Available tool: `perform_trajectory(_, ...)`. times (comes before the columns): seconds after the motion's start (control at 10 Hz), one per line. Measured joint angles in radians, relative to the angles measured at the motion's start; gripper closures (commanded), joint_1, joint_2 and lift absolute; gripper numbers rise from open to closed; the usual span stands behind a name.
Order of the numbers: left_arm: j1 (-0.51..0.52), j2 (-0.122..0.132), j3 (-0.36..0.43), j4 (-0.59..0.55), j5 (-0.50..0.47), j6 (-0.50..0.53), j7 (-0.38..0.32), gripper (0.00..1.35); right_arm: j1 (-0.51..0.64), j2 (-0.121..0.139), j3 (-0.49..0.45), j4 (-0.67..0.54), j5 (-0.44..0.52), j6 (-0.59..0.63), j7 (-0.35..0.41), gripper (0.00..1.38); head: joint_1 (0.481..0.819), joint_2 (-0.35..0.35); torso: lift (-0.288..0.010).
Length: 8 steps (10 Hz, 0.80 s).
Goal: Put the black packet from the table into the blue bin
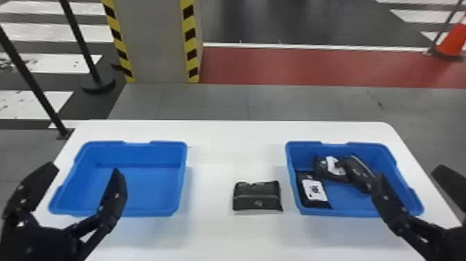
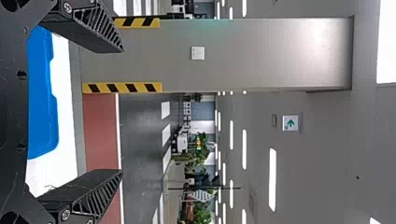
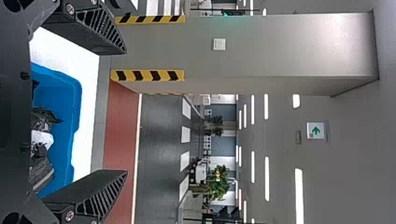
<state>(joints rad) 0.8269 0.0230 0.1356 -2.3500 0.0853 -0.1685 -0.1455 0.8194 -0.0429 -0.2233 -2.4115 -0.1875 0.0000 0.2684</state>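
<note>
A black packet (image 1: 257, 196) lies flat on the white table (image 1: 222, 229) between two blue bins. The left blue bin (image 1: 138, 187) is empty; the right blue bin (image 1: 350, 204) holds several black packets. My left gripper (image 1: 85, 170) stands open over the left bin's near left part, its fingers wide apart. At the right, my right gripper (image 1: 409, 173) is open above the right bin's right side. In the left wrist view the left gripper (image 2: 122, 112) has nothing between its fingers, with the blue bin (image 2: 42, 102) beyond. The right wrist view shows the right gripper (image 3: 126, 112) spread open likewise.
Behind the table stands a grey pillar (image 1: 157, 41) with yellow-black edges. Black posts (image 1: 81, 45) rise at the back left, and an orange cone (image 1: 452, 41) stands on the floor far right. Bin walls border the packet's spot on both sides.
</note>
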Motion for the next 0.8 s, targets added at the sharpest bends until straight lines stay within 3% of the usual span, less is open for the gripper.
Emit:
perform_trajectory(0.7, 0.003, -0.001, 0.003, 0.0, 0.0, 0.004, 0.0, 0.11, -0.008, 0.0, 0.0, -0.008, 0.001, 0.024, 0.003, 0.11, 0.695, -0.009, -0.11)
perform_trajectory(0.8, 0.003, -0.001, 0.004, 0.0, 0.0, 0.003, 0.0, 0.11, -0.031, -0.007, 0.0, -0.011, 0.018, 0.061, 0.034, 0.11, 0.695, 0.004, -0.11)
